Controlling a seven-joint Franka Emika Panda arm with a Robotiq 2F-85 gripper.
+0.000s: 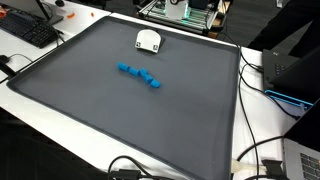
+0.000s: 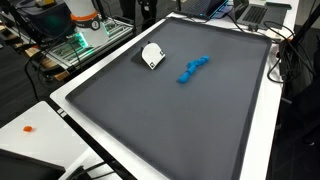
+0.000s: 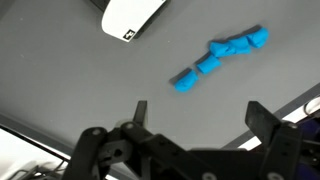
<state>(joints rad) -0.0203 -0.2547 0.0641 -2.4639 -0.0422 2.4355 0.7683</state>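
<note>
My gripper (image 3: 198, 110) is open and empty, high above the dark grey mat; it shows in the wrist view and at the top edge of the second exterior view. Just beyond its fingertips lies a chain of several blue blocks (image 3: 220, 58), also seen in both exterior views (image 1: 139, 75) (image 2: 193, 68). A white boxy object (image 3: 133, 15) lies further off on the mat, seen in both exterior views (image 1: 149, 41) (image 2: 152, 55). The arm does not show in the first exterior view.
The mat (image 1: 120, 120) has a raised border (image 2: 85, 125). A keyboard (image 1: 28, 28) lies off one corner. Cables (image 1: 262, 130) and a laptop (image 2: 262, 12) sit beside the mat. An equipment rack (image 2: 85, 35) stands at the edge.
</note>
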